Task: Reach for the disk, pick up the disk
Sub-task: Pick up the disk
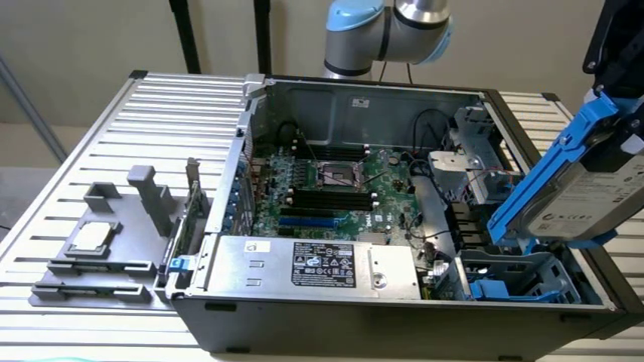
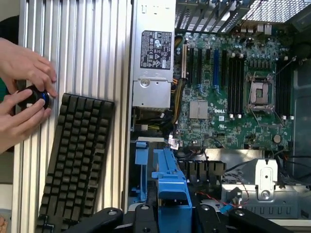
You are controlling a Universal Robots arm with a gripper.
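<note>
The disk (image 1: 589, 200), a grey metal drive with a white label in blue carrier rails, hangs tilted above the right end of the open computer case (image 1: 302, 324), over the blue drive bay (image 1: 513, 275). My gripper (image 1: 616, 154) is shut on it from above at the exterior view's right. In the wrist view the disk's blue carrier (image 2: 171, 194) sits between my black fingers (image 2: 143, 213), with my gripper (image 2: 173, 217) closed around it.
Inside the case lie the motherboard (image 1: 332, 188) and a silver power supply with a black label (image 1: 312, 264). A grey fixture holding a small silver chip (image 1: 90, 237) sits on the slatted table (image 1: 151, 128). A black keyboard (image 2: 77, 155) and a person's hands (image 2: 22, 92) are beside the case.
</note>
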